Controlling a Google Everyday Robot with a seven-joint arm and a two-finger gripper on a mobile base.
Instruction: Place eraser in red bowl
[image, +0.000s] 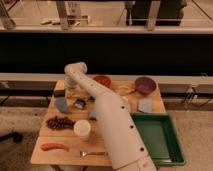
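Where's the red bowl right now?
In the camera view the red bowl sits at the table's back edge, just left of centre, with the purple bowl to its right and the gripper to its left, under the arm's bend.

A wooden table holds a green tray. Behind the tray sits a purple bowl; to the tray's left are a white cup, dark grapes and a fork.

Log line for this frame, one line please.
stage: grasp | gripper: low at table far-left corner, by eraser | eraser: outside red bowl | red bowl: back row, apart from gripper
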